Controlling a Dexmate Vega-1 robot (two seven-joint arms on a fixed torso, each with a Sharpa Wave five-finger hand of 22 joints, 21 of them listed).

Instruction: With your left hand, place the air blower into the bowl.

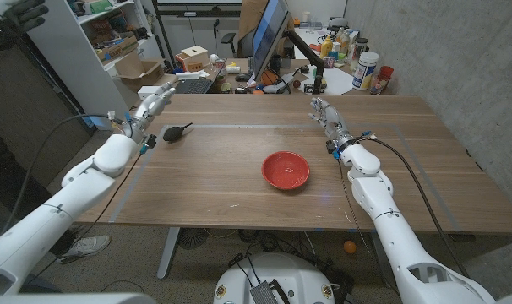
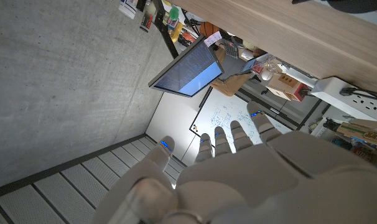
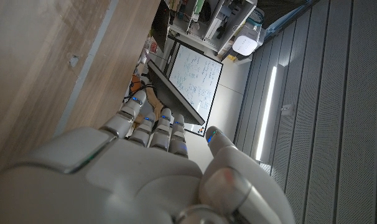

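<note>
Centrally on the wooden table (image 1: 239,181) sits the red bowl (image 1: 285,170), upright and with nothing in it, nearer the robot's right arm than its left. Well apart from it, toward the far left part of the tabletop, lies the black air blower (image 1: 177,132) on its side, its narrow nozzle pointing away from the left hand (image 1: 151,108). That hand is just beside the blower, at the table's far left corner, fingers extended and apart, holding nothing; it does not touch the blower. From the left wrist view the same hand (image 2: 238,174) shows straight fingers (image 2: 241,134) reaching out toward a tilted monitor (image 2: 185,68) and a whiteboard (image 2: 229,118) behind the table. On the opposite side the right hand (image 1: 329,121) stands near the far right part of the table, likewise empty with fingers straight and close together; the right wrist view shows this hand (image 3: 145,168) beside the wood surface (image 3: 45,74), apart from the bowl
</note>
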